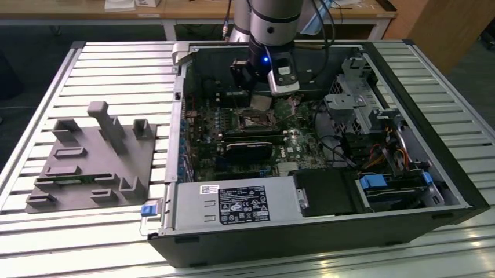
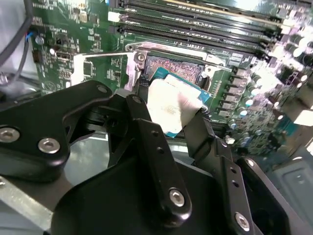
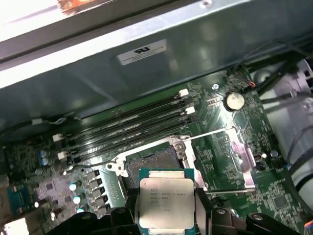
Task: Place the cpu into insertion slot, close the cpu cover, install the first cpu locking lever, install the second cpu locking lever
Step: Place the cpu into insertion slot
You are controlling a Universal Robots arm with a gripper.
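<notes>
My gripper [image 1: 261,99] is shut on the cpu [image 1: 260,103], a small silvery-tan square chip, and holds it by two opposite edges. It hangs just above the insertion slot [image 1: 255,121] on the green board inside the open computer case. In both wrist views the cpu [image 2: 171,105] [image 3: 165,200] sits between the black fingers [image 2: 146,137], tilted over the near edge of the dark insertion slot [image 2: 178,68] [image 3: 151,164]. The slot is bare. The cpu cover [image 3: 230,156] [image 2: 105,68], a silvery frame with a window, lies swung open beside the slot.
Long black memory slots [image 3: 132,122] run next to the socket. A black graphics card [image 1: 249,152] lies just in front of it, with drive cages and cables [image 1: 363,110] at the exterior view's right. A grey fixture [image 1: 93,162] rests on the slatted table outside the case.
</notes>
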